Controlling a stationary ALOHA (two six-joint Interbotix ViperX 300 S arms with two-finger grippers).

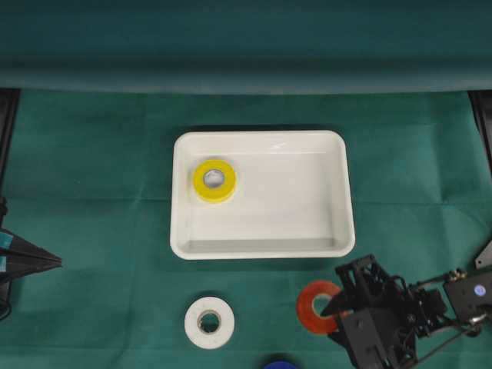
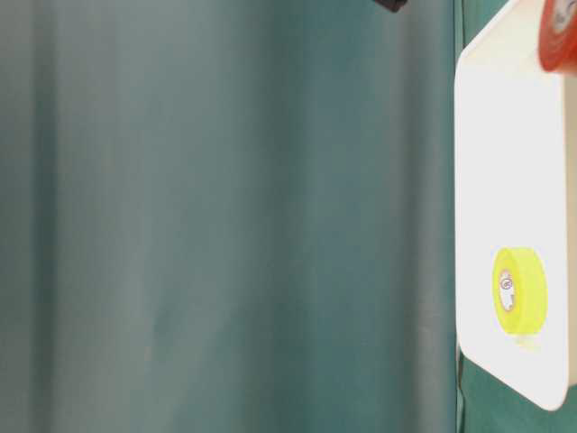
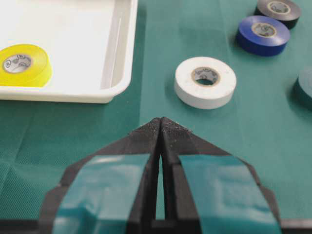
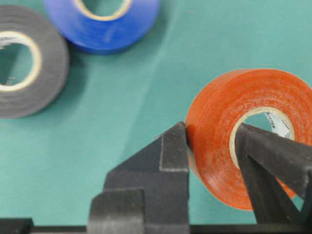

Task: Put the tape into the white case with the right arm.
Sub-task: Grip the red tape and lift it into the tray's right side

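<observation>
An orange-red tape roll is just in front of the white case, towards the right. My right gripper is shut on the roll's wall, with one finger against its outer side and the other inside its core. A yellow tape roll lies flat in the case's left part. My left gripper, marked with light-blue tape strips, rests shut at the far left with nothing in it. In the table-level view the case shows with the red roll at the top edge.
A white roll lies in front of the case on the green cloth. A blue roll and a black roll lie near the front edge. A dark green roll sits beside them.
</observation>
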